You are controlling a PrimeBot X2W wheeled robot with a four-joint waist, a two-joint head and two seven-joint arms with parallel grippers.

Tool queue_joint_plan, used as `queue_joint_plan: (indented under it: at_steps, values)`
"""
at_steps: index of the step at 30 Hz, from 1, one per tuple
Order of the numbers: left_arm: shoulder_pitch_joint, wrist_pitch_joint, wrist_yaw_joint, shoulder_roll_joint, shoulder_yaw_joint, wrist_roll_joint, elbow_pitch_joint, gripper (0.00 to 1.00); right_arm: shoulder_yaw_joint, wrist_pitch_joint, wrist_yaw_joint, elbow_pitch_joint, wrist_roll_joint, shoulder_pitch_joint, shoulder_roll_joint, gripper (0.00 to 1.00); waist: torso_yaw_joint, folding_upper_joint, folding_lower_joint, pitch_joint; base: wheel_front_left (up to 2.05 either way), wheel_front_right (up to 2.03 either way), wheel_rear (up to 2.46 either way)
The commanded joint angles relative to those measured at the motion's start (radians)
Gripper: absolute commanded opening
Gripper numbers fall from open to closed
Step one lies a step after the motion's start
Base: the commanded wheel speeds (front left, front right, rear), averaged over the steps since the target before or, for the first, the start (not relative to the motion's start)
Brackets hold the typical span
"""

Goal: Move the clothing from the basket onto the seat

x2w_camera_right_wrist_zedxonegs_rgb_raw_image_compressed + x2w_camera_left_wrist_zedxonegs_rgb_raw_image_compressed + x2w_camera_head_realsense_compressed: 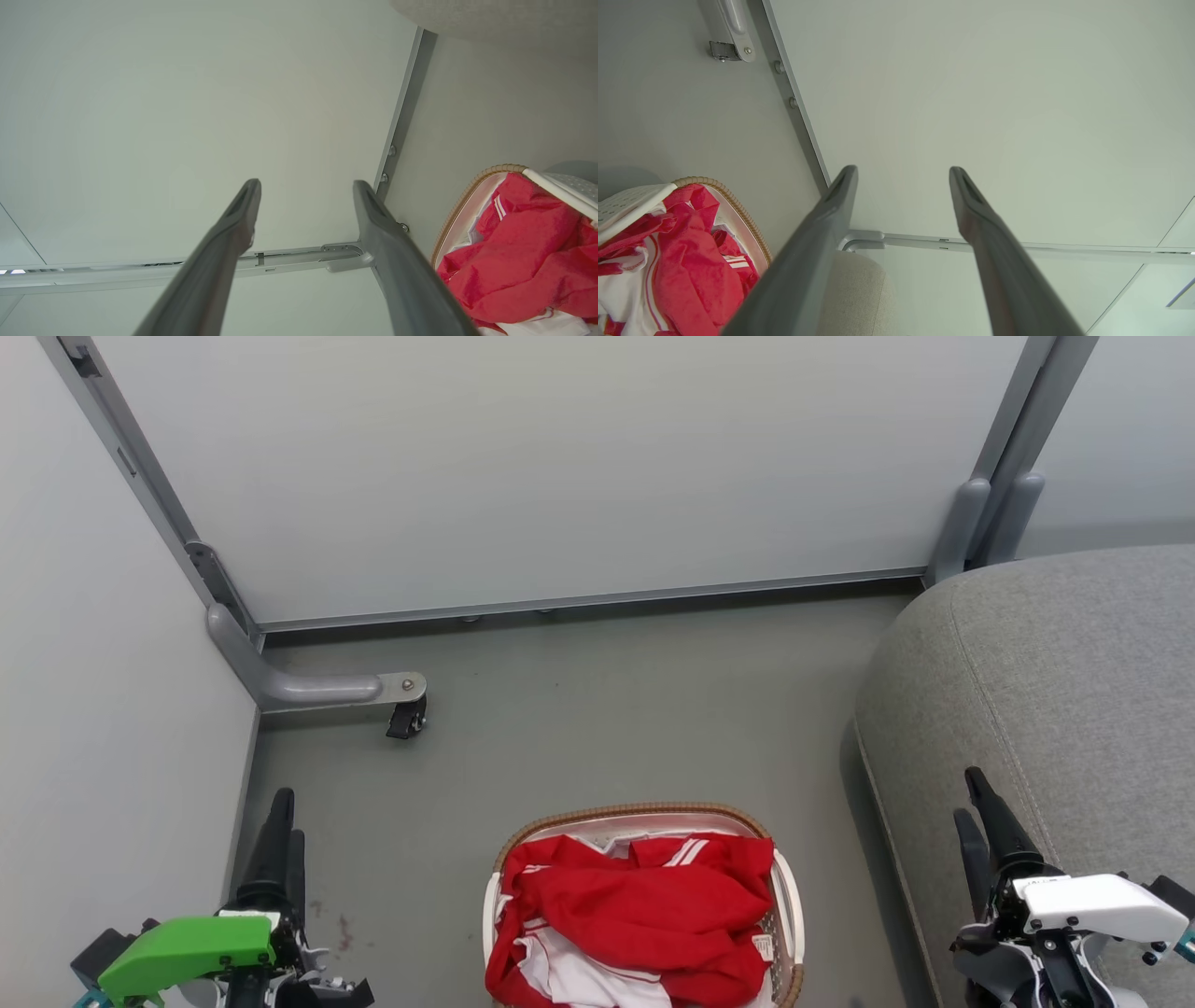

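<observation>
The clothing, a heap of bright red fabric with white stripes, fills the basket, which stands on the floor at the bottom centre. It shows too in the left wrist view as clothing in the basket, and in the right wrist view as clothing in the basket. The grey seat rises to the basket's right. My left gripper is held left of the basket, open and empty. My right gripper hangs over the seat's front edge, fingers apart, holding nothing.
Pale partition panels close off the back and the left. A grey metal foot with a black caster juts onto the floor at the back left. Bare grey floor lies between the basket and the panels.
</observation>
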Motion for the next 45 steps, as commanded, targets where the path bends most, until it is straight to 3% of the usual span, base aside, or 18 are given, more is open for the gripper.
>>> queue_joint_plan:
  at_steps: [1,9,24,45]
  values:
    - [-0.011,-0.012,-0.001,0.004,-0.008,0.023,-0.022,1.00,-0.001,-0.012,0.000,-0.012,-0.023,-0.008,-0.008,1.00,0.000,0.0000,-0.0001,0.000,0.00,0.00,0.00]
    - [-0.010,-0.046,-0.002,0.005,-0.026,0.128,-0.059,1.00,-0.025,-0.047,0.000,-0.019,-0.142,-0.012,-0.010,1.00,0.001,0.0000,-0.0001,0.002,0.00,0.00,0.00]
    - [-0.020,-0.103,0.001,0.007,-0.059,0.451,-0.121,1.00,-0.016,-0.104,0.000,-0.140,-0.513,0.001,-0.012,1.00,0.006,0.0000,-0.0001,0.006,0.00,0.00,0.00]
    - [0.007,-0.170,0.026,0.009,-0.117,0.801,-0.107,1.00,0.010,-0.171,0.000,-0.146,-0.874,0.025,-0.015,1.00,0.016,0.0000,-0.0001,0.003,0.00,0.00,0.00]
